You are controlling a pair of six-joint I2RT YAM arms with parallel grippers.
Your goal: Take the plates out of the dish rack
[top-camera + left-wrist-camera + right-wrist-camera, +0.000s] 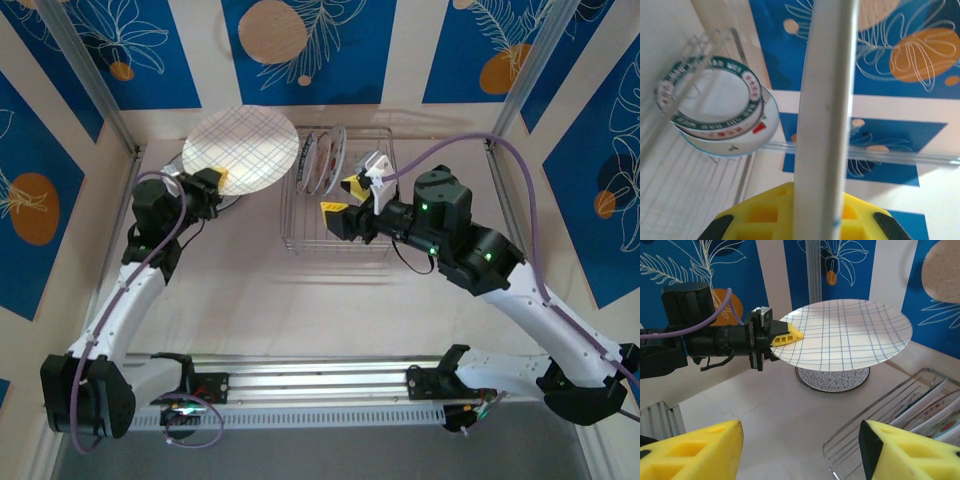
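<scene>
1. The left gripper (218, 183) is pinching the near rim of the checked plate (242, 148), with its yellow pads pressed together on the edge. It is working to the left of the dish rack (330, 238).
2. The checked plate is hanging almost flat and reaching away from the claw toward the rack's far-left corner. It is hovering above and to the right of the speckled plate (832, 380), which is lying on the table (300, 300) just left of the rack. The two plates are apart, so the coming move looks like a lowering to the left.
3. The right gripper (345, 195) is hovering spread over the rack's near-right part and is gripping nothing.
4. The standing plates (322, 160) are leaning on edge in the rack's far-left slots, with their rims running near to far. The right arm is the nearer one to them.
5. The table is showing a pale, smooth surface around the rack. Blue wall panels (330, 40) with leaf and orange-disc motifs are enclosing the space behind it.
</scene>
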